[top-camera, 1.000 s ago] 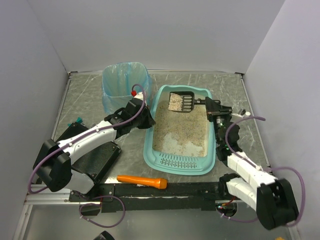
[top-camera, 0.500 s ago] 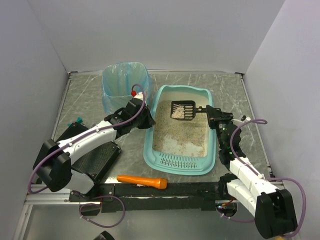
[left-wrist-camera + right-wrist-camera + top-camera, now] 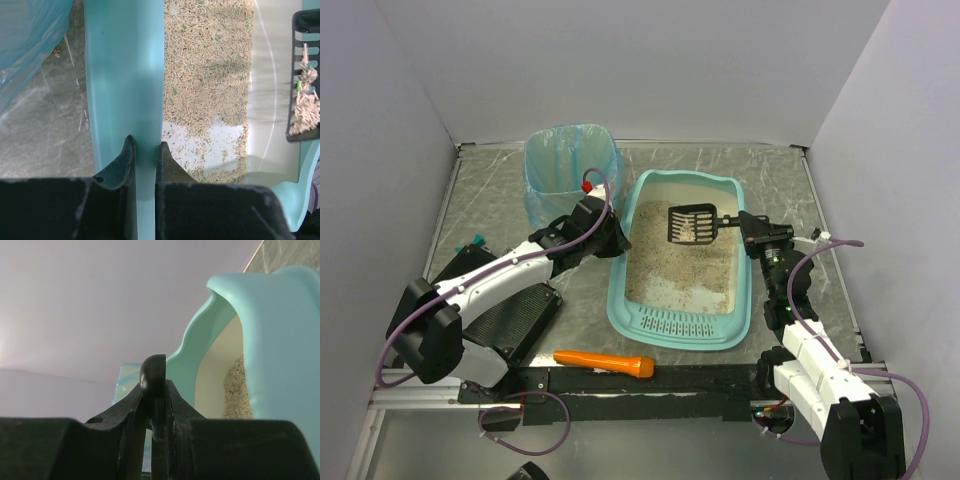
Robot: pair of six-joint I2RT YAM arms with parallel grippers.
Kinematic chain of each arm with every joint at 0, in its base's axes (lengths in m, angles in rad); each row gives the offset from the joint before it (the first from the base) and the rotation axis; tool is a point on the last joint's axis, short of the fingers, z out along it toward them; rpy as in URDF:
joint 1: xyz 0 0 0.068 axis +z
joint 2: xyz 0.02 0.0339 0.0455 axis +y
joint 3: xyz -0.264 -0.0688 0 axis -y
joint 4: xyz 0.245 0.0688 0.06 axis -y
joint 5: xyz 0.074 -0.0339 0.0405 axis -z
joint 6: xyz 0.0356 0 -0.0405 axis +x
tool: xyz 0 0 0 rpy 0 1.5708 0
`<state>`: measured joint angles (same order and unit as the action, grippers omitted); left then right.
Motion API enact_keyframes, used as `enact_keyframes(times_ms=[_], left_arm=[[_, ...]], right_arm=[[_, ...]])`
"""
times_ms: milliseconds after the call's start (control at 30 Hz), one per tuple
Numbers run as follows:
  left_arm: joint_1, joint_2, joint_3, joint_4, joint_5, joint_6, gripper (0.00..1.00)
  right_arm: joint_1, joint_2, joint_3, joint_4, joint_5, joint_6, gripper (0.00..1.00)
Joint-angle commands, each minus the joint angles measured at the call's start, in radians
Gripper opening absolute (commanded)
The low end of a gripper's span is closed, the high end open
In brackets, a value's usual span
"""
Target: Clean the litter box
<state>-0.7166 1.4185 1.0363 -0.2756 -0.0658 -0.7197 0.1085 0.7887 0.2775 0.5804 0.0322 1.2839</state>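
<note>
At the far left of the counter (image 3: 480, 210): we note a flat black case (image 3: 510, 325) lying partly under the left arm, apart from the work.
Left arm: it reaches low and forward-right from its base, and its wrist meets the tray's left wall.
Left gripper (image 3: 145, 145): its fingers are clamped on that wall, one outside and one inside. We judge that this steadies the tray against the scoop's drag.
Waste bin (image 3: 570, 175): blue-bagged and open-mouthed, it stands just beside the tray's far left corner. We take this to be so that a loaded scoop has a short way to travel.
Orange tool (image 3: 605, 362): it lies near the arms' bases, in front of the slotted lip.
Litter box (image 3: 680, 335): it sits mid-counter with its lip toward the arms. Beige litter (image 3: 680, 265) covers most of the floor, and the left wrist view shows a bare patch.
Scoop (image 3: 692, 226): black and slotted, it is over the tray's far half and carries a few clumps. We judge that it is held there so loose grains sift back into the tray.
Right gripper (image 3: 155, 390): its fingers are closed tight on the scoop's handle (image 3: 153, 371).
Right arm: it rises from its base with the elbow folded, and its wrist is over the right rim, pointing left.
</note>
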Motion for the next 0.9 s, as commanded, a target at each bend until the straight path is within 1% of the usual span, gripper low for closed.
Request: enact_keyframes(times_ms=[0,33,67,100,133,167,200,233,267,300,333,367,400,433,500,533,567,600,633,667,700,733,767,833,867], left_arm=[[0.003,0.005,0.044,0.035,0.034,-0.07,0.02],[0.002,0.0,0.041,0.036,0.037,-0.061,0.03],[0.003,-0.003,0.038,0.036,0.04,-0.057,0.04],[0.002,-0.006,0.038,0.038,0.041,-0.055,0.06],[0.002,-0.013,0.034,0.036,0.041,-0.052,0.09],[0.002,-0.016,0.034,0.035,0.035,-0.056,0.12],[0.002,-0.018,0.034,0.032,0.028,-0.057,0.15],[0.002,-0.02,0.037,0.033,0.026,-0.054,0.16],[0.002,-0.023,0.036,0.032,0.026,-0.055,0.18],[0.003,-0.021,0.037,0.032,0.035,-0.05,0.25],[0.002,-0.027,0.038,0.033,0.037,-0.049,0.29],[0.002,-0.03,0.034,0.032,0.034,-0.049,0.33],[0.002,-0.038,0.034,0.027,0.018,-0.046,0.49],[0.002,-0.041,0.033,0.021,0.012,-0.044,0.53],[0.002,-0.049,0.037,0.009,0.001,-0.034,0.59],[0.002,-0.061,0.042,0.006,0.0,-0.027,0.59],[0.002,-0.07,0.039,0.004,0.0,-0.021,0.6],[0.002,-0.093,0.028,0.013,-0.002,-0.02,0.69],[0.002,-0.104,0.021,0.019,-0.006,-0.017,0.74],[0.002,-0.115,0.013,0.027,-0.009,-0.02,0.87],[0.002,-0.13,0.004,0.036,-0.006,-0.017,0.91],[0.002,-0.136,0.005,0.033,0.001,-0.014,0.96],[0.002,-0.144,0.004,0.029,0.003,-0.014,0.99],[0.002,-0.165,-0.007,0.015,0.001,-0.017,0.99],[0.002,-0.173,-0.013,0.013,-0.012,-0.02,0.99]], right_arm=[[-0.026,-0.042,0.025,0.069,-0.026,-0.09,0.0],[-0.027,-0.045,0.044,0.068,-0.064,-0.125,0.0],[-0.036,-0.066,0.063,0.021,-0.054,-0.148,0.0],[-0.056,-0.08,0.081,-0.091,-0.034,-0.159,0.0],[-0.056,-0.095,0.098,-0.109,-0.034,-0.175,0.0],[-0.056,-0.107,0.097,-0.1,-0.016,-0.179,0.0],[-0.058,-0.106,0.085,-0.029,-0.072,-0.181,0.0],[-0.058,-0.1,0.081,-0.024,-0.087,-0.176,0.0],[-0.061,-0.108,0.083,-0.052,-0.072,-0.157,0.0],[-0.061,-0.112,0.081,-0.082,-0.034,-0.147,0.0],[-0.062,-0.114,0.074,-0.061,-0.037,-0.137,0.0],[-0.061,-0.089,0.065,-0.001,-0.087,-0.141,0.0],[-0.061,-0.062,0.074,0.053,-0.148,-0.141,0.0],[-0.066,-0.037,0.084,0.068,-0.237,-0.129,0.0],[-0.073,-0.034,0.092,0.018,-0.2,-0.11,0.0],[-0.076,-0.046,0.091,-0.005,-0.146,-0.11,0.0],[-0.076,-0.068,0.086,0.001,-0.141,-0.123,0.0],[-0.07,-0.068,0.092,0.018,-0.165,-0.132,0.0],[-0.072,-0.054,0.103,0.024,-0.229,-0.141,0.0],[-0.072,-0.054,0.117,-0.04,-0.223,-0.141,0.0],[-0.079,-0.063,0.132,-0.083,-0.2,-0.141,0.0],[-0.085,-0.097,0.131,-0.135,-0.111,-0.127,0.0],[-0.087,-0.112,0.121,-0.145,-0.091,-0.117,0.0],[-0.087,-0.112,0.077,-0.058,-0.118,-0.095,0.0],[-0.087,-0.103,0.077,-0.039,-0.177,-0.081,0.0]])
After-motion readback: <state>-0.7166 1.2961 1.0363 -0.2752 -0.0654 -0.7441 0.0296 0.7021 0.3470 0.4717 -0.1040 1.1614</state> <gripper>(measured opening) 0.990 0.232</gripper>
